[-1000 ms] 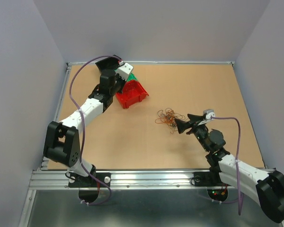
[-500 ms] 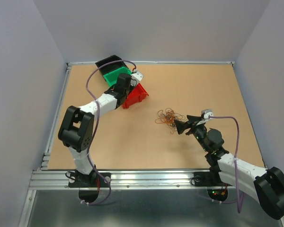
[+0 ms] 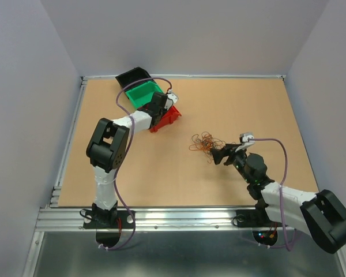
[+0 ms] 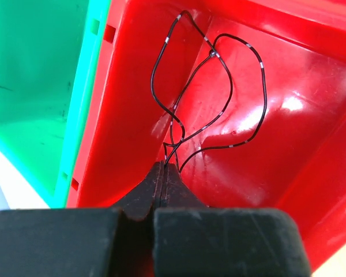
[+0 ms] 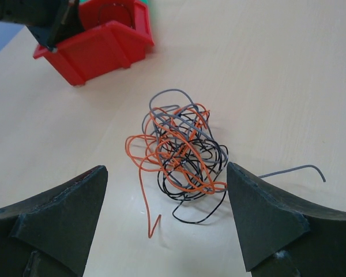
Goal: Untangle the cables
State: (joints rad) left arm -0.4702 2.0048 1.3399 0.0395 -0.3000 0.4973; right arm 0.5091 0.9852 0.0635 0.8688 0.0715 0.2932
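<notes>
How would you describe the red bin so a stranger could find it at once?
At the far left of the brown table stand small bins side by side. The red bin is the one nearest the table's middle, next to the green bin, and holds a thin black wire.

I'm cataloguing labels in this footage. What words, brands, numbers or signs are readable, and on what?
None readable: the red bin, green bin, tangled cables and table carry no text.
The black cable shows only plain pale bands.
</notes>
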